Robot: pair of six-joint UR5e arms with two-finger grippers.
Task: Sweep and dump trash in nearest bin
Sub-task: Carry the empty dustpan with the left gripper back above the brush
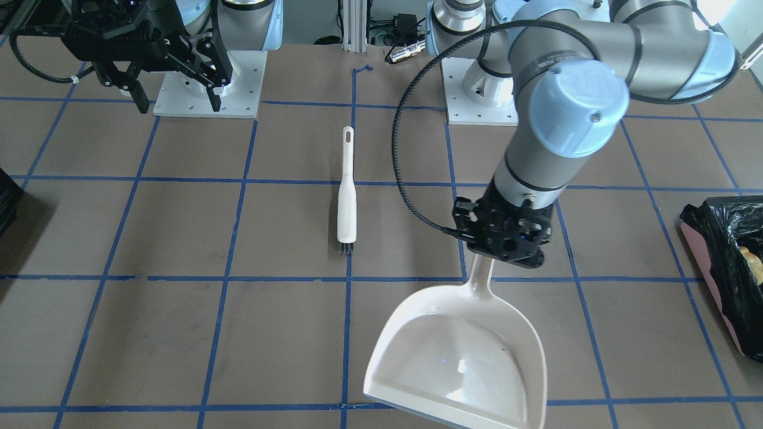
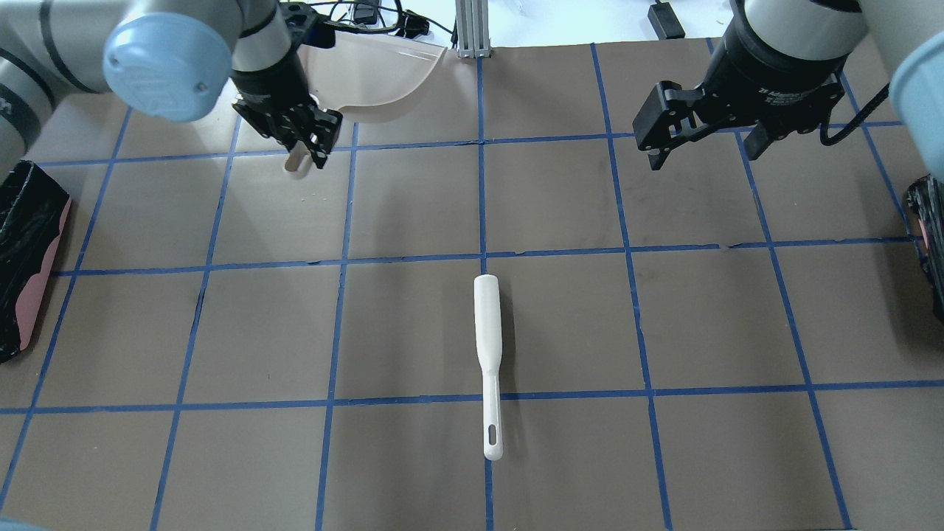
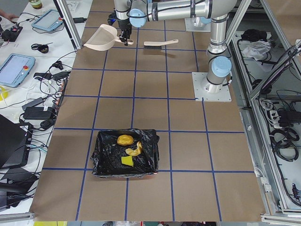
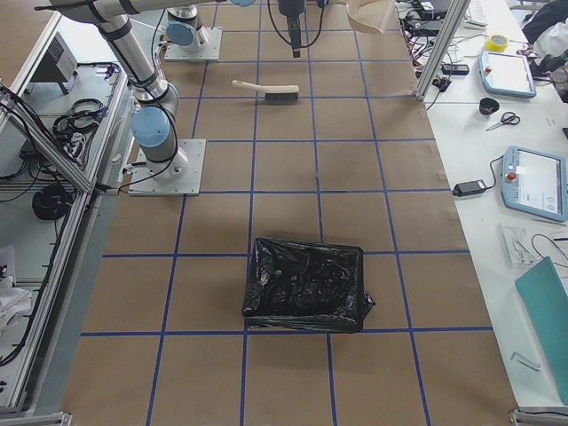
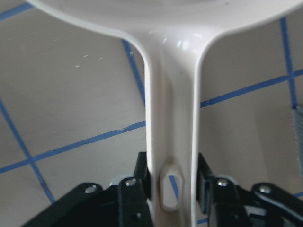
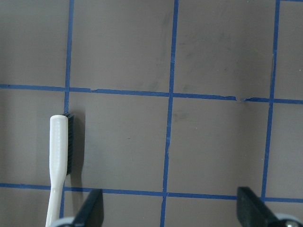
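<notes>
Brown desk (image 2: 184, 324) with a blue tape grid. Clock calls are from the overhead view, 6 = robot side.

Nearest the robot: white brush (image 2: 487, 346) lying flat just 6 of desk centre, along the centre tape line. Handle with hang slot points toward 6, dark bristle end toward 12. It's well apart from both arms.

Mid-depth, at the 9 edge: bin (image 2: 29, 243), pink side, crinkled black bag liner. Trash (image 3: 128, 149) sits inside it. Side view shows the orange-brown lumpy piece (image 3: 124, 140), pale tan crust piece (image 3: 135, 150) and yellow wedge (image 3: 127, 160) close together on the liner.

At the 3 edge: second black-bagged container (image 4: 306, 284), only partly in the overhead shot.

Farther out, at about 1: right end effector (image 2: 700, 151), fingers spread wide, holding nothing, hanging above the desk. Its wrist cam looks down on the tape grid and the brush's bristle end.

At about 11: left end effector (image 2: 310, 144) clamped on the handle of the cream dustpan (image 2: 376, 70). Wrist cam shows fingers (image 5: 141, 172) pressed on both sides of the handle at the hang slot.

Farthest: the pan's scoop, mouth toward 12, reaching the far desk edge.
</notes>
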